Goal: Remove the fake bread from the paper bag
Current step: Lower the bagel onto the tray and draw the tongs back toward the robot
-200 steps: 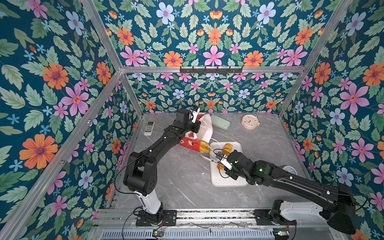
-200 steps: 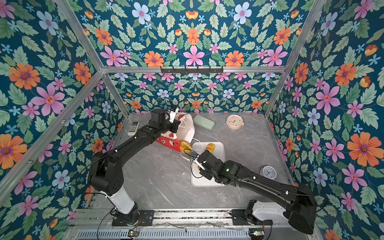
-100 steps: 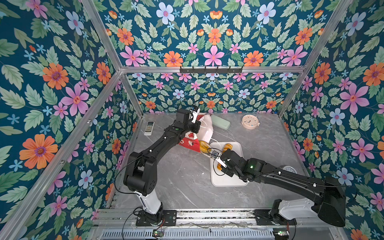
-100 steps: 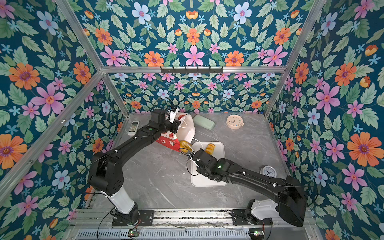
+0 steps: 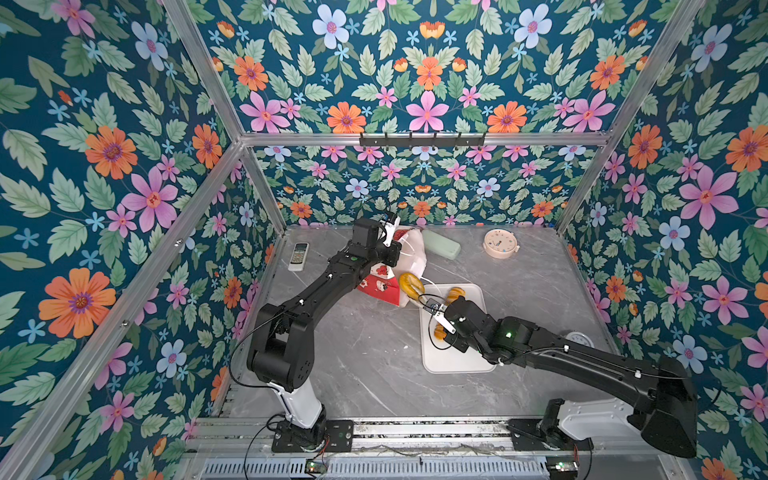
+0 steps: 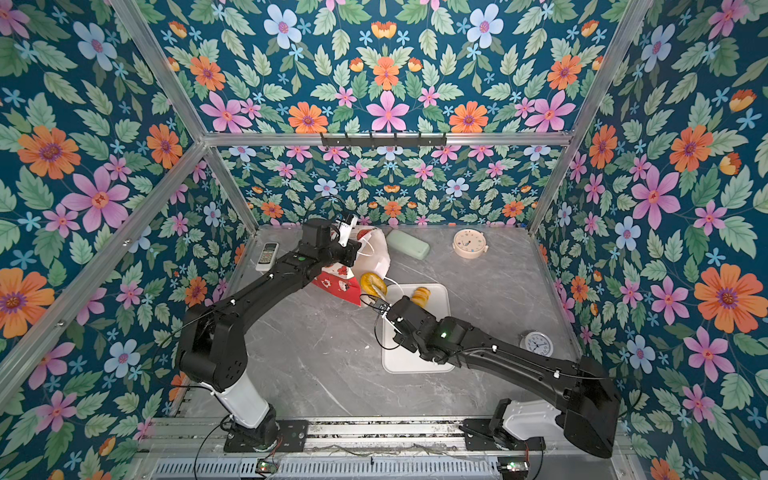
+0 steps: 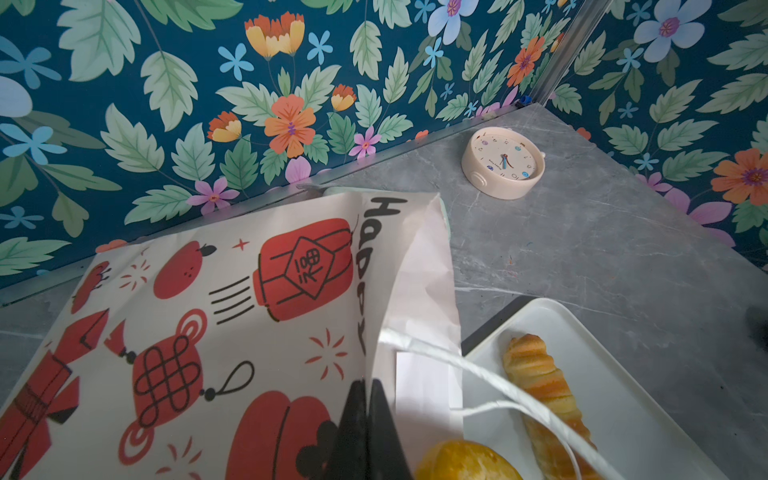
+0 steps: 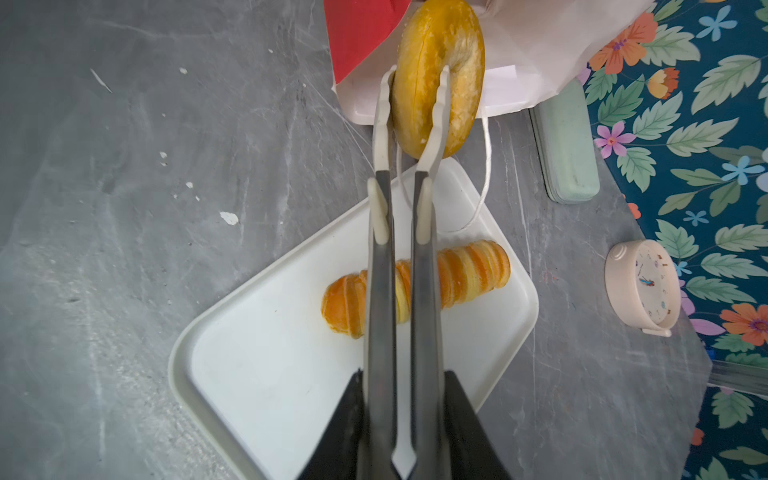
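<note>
The right claw [image 8: 401,376], clamped on tongs [image 8: 380,291], faced the ring bagel [image 8: 419,41] dead ahead at the mouth of the paper bag [image 8: 540,33]; the left claw [image 7: 368,399] pinched its rim.

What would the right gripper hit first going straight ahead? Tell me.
The ring bagel: the tongs held by the right gripper straddle its rim. Just beyond lies the paper bag, though depth there is unclear.

The right gripper [image 8: 405,419] holds tongs [image 8: 380,291] pinching the ring bagel [image 8: 415,95] just beside the paper bag [image 8: 519,50].
</note>
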